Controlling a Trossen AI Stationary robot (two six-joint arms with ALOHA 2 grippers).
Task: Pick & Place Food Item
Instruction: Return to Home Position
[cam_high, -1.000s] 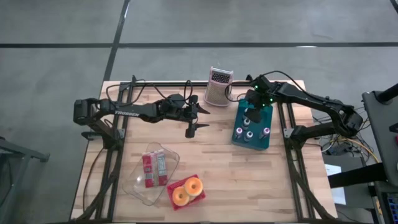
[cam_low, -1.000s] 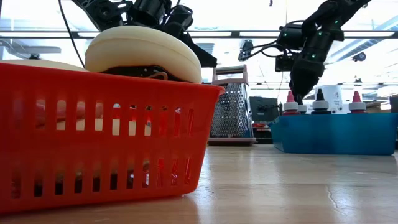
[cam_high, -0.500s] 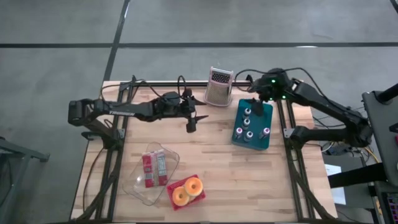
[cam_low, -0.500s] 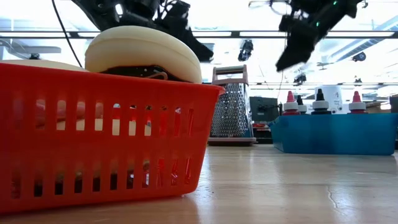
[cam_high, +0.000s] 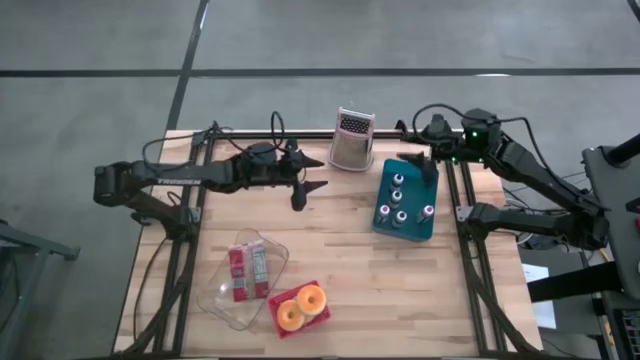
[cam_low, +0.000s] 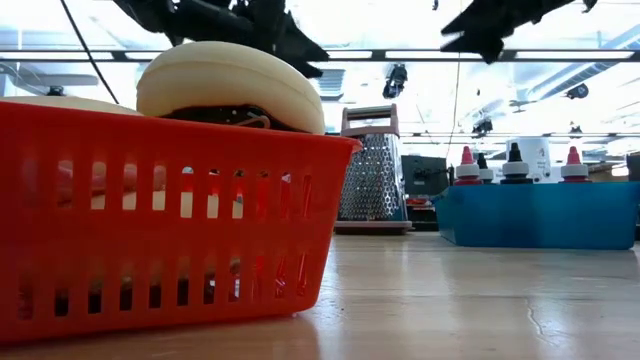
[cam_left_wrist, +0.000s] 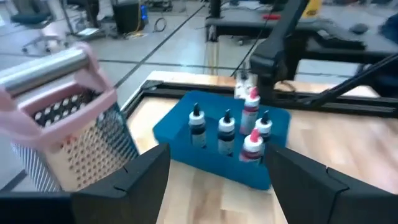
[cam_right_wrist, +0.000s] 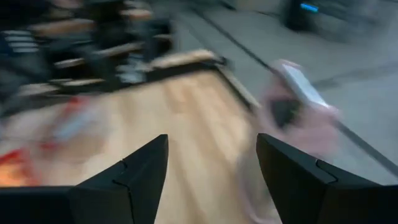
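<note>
Left claw (cam_high: 308, 192) and right claw (cam_high: 421, 166) hang released, empty; the food coloring bottles (cam_high: 402, 215) in the blue bin (cam_high: 414, 196) look light, stiff, slick, best pinched below the cap.

Robotics lab: concrete floor (cam_high: 90, 100), wooden workbench (cam_high: 340, 250), strip-lit ceiling (cam_low: 380, 20).

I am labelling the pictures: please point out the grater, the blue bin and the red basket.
grater (cam_low: 372, 180): low view, on its metal face.
blue bin (cam_low: 540, 215): low view, on its front wall.
red basket (cam_low: 180, 140): low view, on its front wall.
</note>
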